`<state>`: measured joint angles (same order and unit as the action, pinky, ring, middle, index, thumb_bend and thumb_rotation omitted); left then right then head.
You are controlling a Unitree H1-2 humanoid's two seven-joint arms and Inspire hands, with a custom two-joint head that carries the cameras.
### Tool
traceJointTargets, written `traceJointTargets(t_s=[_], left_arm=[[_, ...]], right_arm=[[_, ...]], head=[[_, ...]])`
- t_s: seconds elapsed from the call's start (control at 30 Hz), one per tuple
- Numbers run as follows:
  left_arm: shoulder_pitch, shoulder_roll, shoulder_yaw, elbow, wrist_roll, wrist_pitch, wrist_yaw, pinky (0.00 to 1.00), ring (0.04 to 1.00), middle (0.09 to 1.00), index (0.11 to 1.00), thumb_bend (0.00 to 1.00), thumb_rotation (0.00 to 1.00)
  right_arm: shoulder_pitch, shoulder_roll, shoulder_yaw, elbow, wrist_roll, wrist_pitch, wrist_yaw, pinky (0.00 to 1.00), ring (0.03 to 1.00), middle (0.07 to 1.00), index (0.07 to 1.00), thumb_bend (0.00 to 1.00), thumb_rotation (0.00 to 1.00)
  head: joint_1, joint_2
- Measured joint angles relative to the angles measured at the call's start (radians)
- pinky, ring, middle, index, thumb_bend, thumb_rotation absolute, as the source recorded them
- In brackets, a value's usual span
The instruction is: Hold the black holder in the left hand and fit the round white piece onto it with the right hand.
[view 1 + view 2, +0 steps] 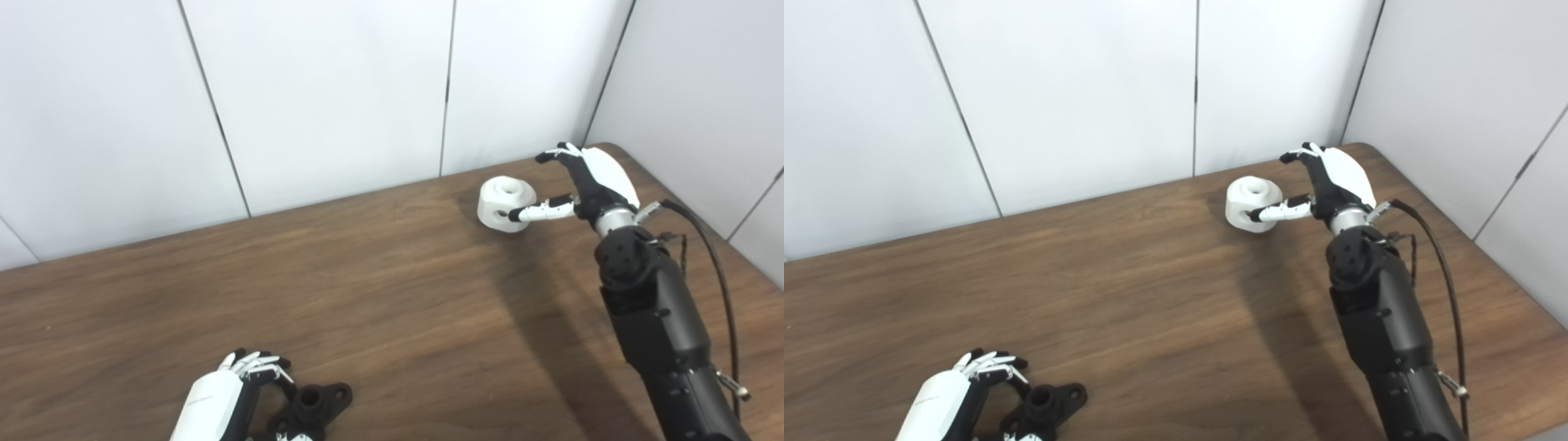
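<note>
Two separate reaches are in hand on the brown table (pixel 392 294), and only the left grasp looks finished. At the far right corner the right hand (pixel 588 184) is held spread beside the round white piece (pixel 506 204): the thumb is laid against its near side and the other fingers are raised clear of it, not yet closed, so nothing is carried. A full wrap across the piece's flat sides is judged wise before any lift, since a thumb push alone could slide it toward the wall. At the near edge the left hand (pixel 226 395) holds the black holder (pixel 313 404) between its thumb and fingers. The holder's raised socket should be kept facing up and unobstructed.
</note>
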<state>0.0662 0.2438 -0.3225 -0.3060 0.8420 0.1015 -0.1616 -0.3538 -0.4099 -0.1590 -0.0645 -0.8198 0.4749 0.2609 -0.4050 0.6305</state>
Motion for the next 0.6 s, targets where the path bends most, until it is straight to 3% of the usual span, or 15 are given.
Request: traceJointTargets(t_s=[0.23, 0.6], left_arm=[[0.0, 0.0, 0.001, -0.003, -0.003, 0.0, -0.006, 0.94, 0.842, 0.75, 0.485, 0.52, 0.04], [0.002, -0.001, 0.002, -0.008, -0.002, 0.004, -0.007, 0.94, 0.838, 0.748, 0.485, 0.52, 0.04]], right_arm=[[-0.04, -0.006, 0.022, 0.073, -0.017, 0.0, 0.018, 1.0, 1.0, 0.96, 0.817, 0.99, 0.34], [-0.045, -0.074, 0.082, 0.14, -0.01, 0.0, 0.045, 1.0, 1.0, 0.954, 0.796, 0.99, 0.38]], head=[[0.009, 0.002], [0.011, 0.0]])
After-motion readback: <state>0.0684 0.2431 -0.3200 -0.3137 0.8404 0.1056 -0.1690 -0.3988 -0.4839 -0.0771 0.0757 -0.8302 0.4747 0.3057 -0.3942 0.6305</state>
